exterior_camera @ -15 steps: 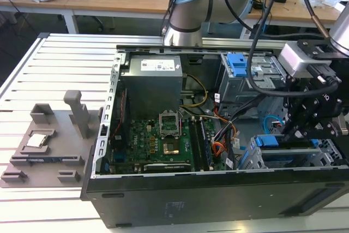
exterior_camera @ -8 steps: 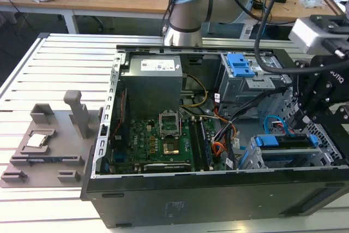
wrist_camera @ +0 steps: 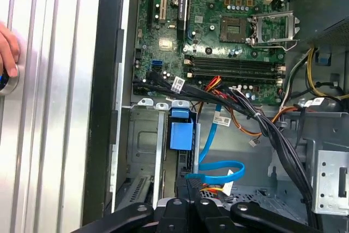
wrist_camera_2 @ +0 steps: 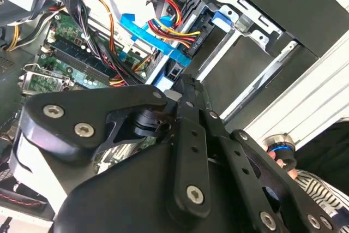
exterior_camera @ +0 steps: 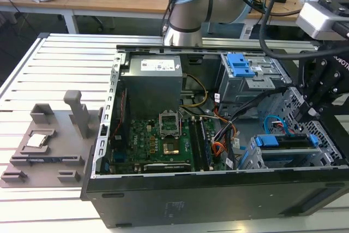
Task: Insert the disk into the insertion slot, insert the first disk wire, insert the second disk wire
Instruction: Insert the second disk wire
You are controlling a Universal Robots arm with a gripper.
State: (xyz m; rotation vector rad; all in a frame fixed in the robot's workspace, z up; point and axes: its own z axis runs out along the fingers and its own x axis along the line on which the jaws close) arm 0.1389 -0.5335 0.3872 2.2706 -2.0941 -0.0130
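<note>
I hang over the open computer case, which lies on its side on the slatted metal tabletop. My end effector reaches down into the case's corner on the exterior view's right, just above the insertion slot. My end effector is clenched; in both wrist views its black links run together toward the tip.

The disk sits inside the insertion slot, its blue carrier level with the grey cage walls. In the first wrist view the carrier's blue end faces the motherboard, with the cage's sheet metal beside it.

A flat blue cable loops across the case floor and ends right at my tip; I cannot make out whether it is plugged into the disk. A bundle of red, yellow and black wires lies just beside that cable in the second wrist view.

1 smaller blue clip sits on the larger bay further back, well apart from me. A grey fixture plate rests on the tabletop at the exterior view's left. A person's hand rests on the tabletop outside the case wall.
</note>
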